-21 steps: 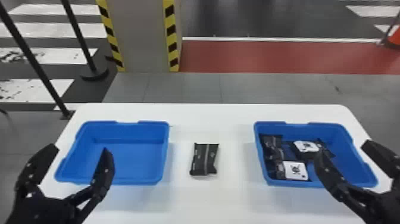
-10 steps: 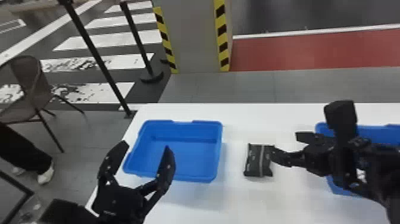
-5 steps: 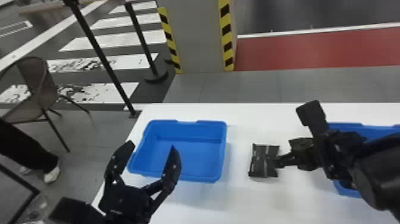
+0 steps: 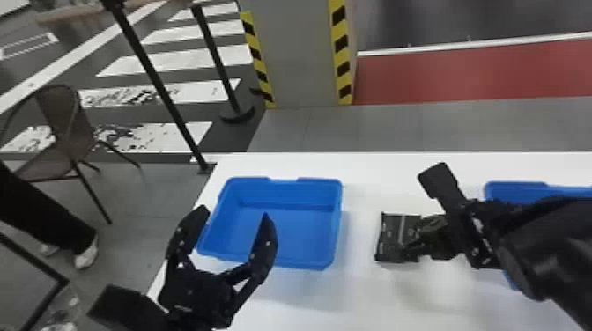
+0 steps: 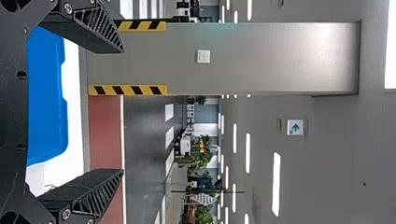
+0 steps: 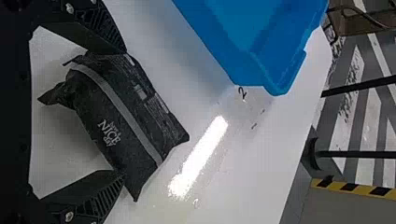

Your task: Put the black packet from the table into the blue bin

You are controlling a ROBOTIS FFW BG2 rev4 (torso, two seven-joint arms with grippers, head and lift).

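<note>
In the head view, the packet (image 4: 390, 237) lies on the white desk (image 4: 374, 299), between the left bin (image 4: 286, 196) and the right bin (image 4: 515, 189). The left bin is empty; the right bin is partly hidden behind the right arm (image 4: 550, 246). The right end effector (image 4: 415, 240) is down at the packet's right side, overlapping it in this view. The left end effector (image 4: 234, 212) is in front of the left bin, its fingers spread with nothing between them. Behind the desk are a grey pillar (image 4: 299, 57) and, farther left, a chair (image 4: 66, 119).

In the left wrist view, the left end effector (image 5: 123, 111) is open and holds nothing. The left bin and the pillar are beyond it.

In the right wrist view, the right end effector (image 6: 124, 114) is open around the packet, one finger on either side. Whether either finger touches it, I cannot tell. The left bin is near the packet, well apart from touching it.
</note>
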